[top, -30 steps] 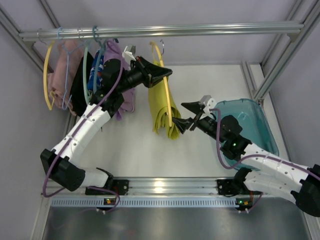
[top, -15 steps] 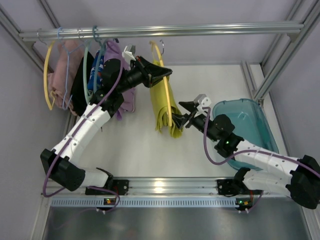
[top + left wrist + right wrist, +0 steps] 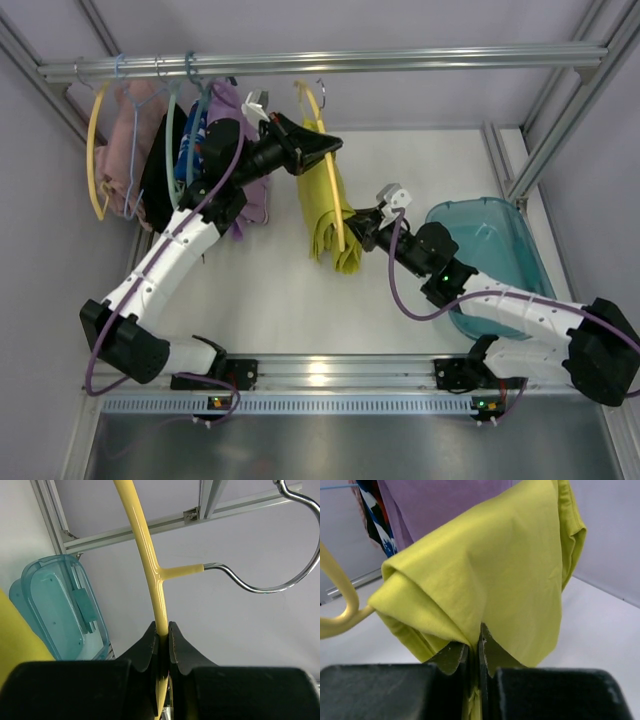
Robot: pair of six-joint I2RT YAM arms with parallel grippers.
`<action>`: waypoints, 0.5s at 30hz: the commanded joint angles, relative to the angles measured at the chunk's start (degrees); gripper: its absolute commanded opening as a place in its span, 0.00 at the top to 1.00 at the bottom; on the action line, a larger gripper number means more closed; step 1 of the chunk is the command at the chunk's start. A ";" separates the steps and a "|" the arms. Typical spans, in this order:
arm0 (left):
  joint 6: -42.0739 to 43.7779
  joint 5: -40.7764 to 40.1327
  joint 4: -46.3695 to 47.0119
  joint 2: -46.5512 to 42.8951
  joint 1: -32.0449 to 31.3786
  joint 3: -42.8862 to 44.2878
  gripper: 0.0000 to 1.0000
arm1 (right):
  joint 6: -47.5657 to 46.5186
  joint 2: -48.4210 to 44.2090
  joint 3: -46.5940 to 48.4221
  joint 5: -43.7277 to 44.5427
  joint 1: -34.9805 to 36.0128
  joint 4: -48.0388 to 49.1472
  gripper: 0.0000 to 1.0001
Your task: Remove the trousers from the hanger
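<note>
The yellow hanger [image 3: 318,112] is held up by my left gripper, its metal hook [image 3: 280,580] free of the rail. Yellow-green trousers [image 3: 325,210] are draped over its bar. My left gripper [image 3: 332,146] is shut on the hanger's upper arm [image 3: 150,565], which runs up between the fingers just below the hook stem [image 3: 162,629]. My right gripper [image 3: 360,232] is at the trousers' lower right side. In the right wrist view it [image 3: 476,632] is shut on a fold of the trousers [image 3: 510,565]. The hanger's end [image 3: 340,610] curves out at the left.
The metal rail [image 3: 400,58] spans the back. Several hangers with pink, purple and patterned clothes [image 3: 190,150] crowd its left end, beside my left arm. Another yellow hanger [image 3: 95,150] hangs at the far left. A teal bin [image 3: 500,240] sits at the right, under my right arm.
My right gripper has moved left up to the trousers and gone from open to shut on their fold. My left gripper has kept its hold on the hanger.
</note>
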 commanded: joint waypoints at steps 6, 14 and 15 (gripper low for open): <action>2.98 1.75 7.71 -7.22 -0.04 -3.47 1.00 | 0.17 -5.04 10.58 -2.82 -0.54 -5.51 1.00; 6.33 2.36 6.39 -8.99 -0.04 -7.87 1.00 | 1.93 -12.87 16.03 -3.70 -0.54 -13.96 1.00; 6.42 2.45 6.48 -9.07 -0.04 -8.31 1.00 | 2.01 -13.39 16.48 -3.70 -0.54 -15.44 1.00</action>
